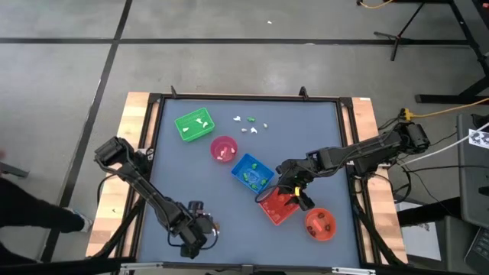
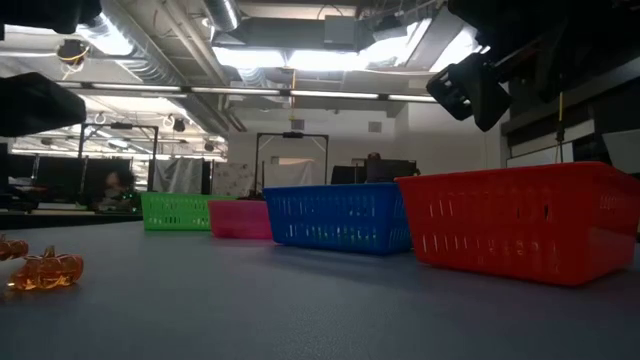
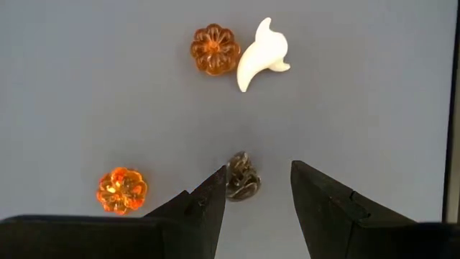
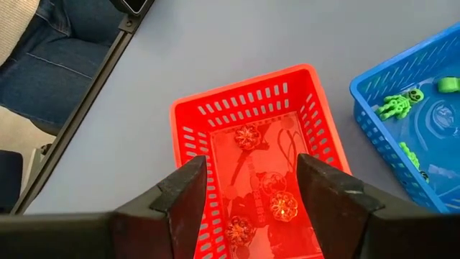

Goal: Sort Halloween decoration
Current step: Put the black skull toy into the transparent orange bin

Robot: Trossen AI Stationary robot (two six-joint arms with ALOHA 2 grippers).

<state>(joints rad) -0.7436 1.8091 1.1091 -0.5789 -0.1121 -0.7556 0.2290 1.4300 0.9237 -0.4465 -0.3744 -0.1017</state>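
Note:
My left gripper (image 3: 259, 173) stands open near the table's front left (image 1: 197, 235), pointing down. A small dark trinket (image 3: 243, 176) lies on the table just inside one fingertip, apart from the other. Two orange pumpkin trinkets (image 3: 214, 49) (image 3: 121, 190) and a white ghost (image 3: 262, 54) lie close by on the mat. My right gripper (image 4: 251, 169) hangs open above the red tray (image 4: 244, 108), which holds several orange pumpkins (image 4: 246, 137). More white trinkets (image 1: 248, 122) lie at the table's far side.
A green tray (image 1: 195, 124), a pink bowl (image 1: 224, 149), a blue tray (image 1: 252, 172) with green trinkets, the red tray (image 1: 276, 208) and an orange bowl (image 1: 320, 224) run in a slanting row from far left to near right. A seated person's legs (image 4: 65, 43) show beyond the table's edge.

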